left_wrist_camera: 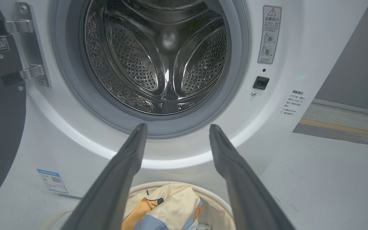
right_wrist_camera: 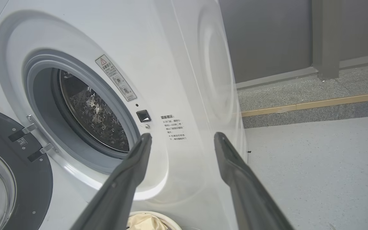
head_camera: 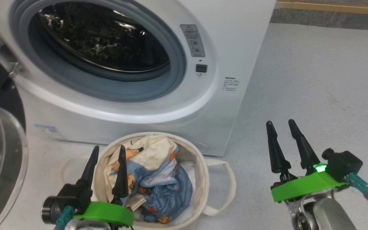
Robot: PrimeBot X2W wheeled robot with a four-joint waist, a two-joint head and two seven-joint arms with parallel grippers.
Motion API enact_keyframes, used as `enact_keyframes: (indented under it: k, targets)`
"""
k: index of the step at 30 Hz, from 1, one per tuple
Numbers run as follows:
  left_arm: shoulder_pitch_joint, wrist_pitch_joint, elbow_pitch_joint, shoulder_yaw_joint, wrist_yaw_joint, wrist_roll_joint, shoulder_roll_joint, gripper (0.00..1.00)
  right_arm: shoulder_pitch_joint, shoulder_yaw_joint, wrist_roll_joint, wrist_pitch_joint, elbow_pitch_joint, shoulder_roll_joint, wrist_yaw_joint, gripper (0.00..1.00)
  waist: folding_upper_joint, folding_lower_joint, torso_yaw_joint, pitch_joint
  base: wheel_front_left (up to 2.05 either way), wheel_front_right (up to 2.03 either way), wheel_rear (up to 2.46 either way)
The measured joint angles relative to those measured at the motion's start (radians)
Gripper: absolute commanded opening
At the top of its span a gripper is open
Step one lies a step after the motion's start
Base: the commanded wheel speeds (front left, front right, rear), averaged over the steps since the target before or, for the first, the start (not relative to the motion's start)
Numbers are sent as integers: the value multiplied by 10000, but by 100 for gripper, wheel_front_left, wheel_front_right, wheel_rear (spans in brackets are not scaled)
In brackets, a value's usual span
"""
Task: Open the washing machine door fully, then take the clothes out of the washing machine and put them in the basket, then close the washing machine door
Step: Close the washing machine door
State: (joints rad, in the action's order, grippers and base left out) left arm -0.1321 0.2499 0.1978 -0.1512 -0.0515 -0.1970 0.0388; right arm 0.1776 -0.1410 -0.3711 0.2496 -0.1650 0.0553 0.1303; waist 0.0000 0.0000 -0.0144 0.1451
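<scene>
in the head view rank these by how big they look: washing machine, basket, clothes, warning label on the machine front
1. washing machine, largest even though the frame cuts it off
2. basket
3. clothes, bundled inside the basket, so smaller than it
4. warning label, by far the smallest

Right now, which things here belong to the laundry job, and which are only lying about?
Job: the washing machine, its open door, the clothes, the basket they lie in.
Not the job: the warning sticker, the blue label, the yellow floor strip.
</scene>
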Motion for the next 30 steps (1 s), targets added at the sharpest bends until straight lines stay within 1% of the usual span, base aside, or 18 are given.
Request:
enact_keyframes:
  k: [5, 13, 15, 18, 24, 30]
  targets:
    - [-12, 0, 0, -4, -6, 2, 15, 100, 28, -6, 2, 0, 13, -19, 0, 100, 0, 0, 27, 72, -177, 133, 44]
    - [-35, 0, -40, -79, -61, 21, 15, 100, 27, 10, 4, 0, 15, -23, 0, 100, 0, 0, 94, 161, -224, 195, 29]
    - [-38, 0, -161, -86, -100, 385, 17, 100, 26, 10, 4, 0, 15, -21, 0, 100, 0, 0, 118, 195, -210, 180, 30]
    - [-45, 0, -205, -79, -96, 560, 17, 100, 26, 6, 15, 0, 15, -21, 0, 100, 0, 0, 156, 241, -162, 160, 2]
    - [-43, 2, -226, -42, -94, 631, 12, 100, 17, 13, 17, 0, 6, -19, 0, 100, 0, 0, 226, 294, -100, 100, 0]
    - [-108, 0, -242, -140, -98, 627, 19, 100, 38, 0, 100, 0, 6, -25, 0, 100, 0, 0, 316, 360, -21, 21, 0]
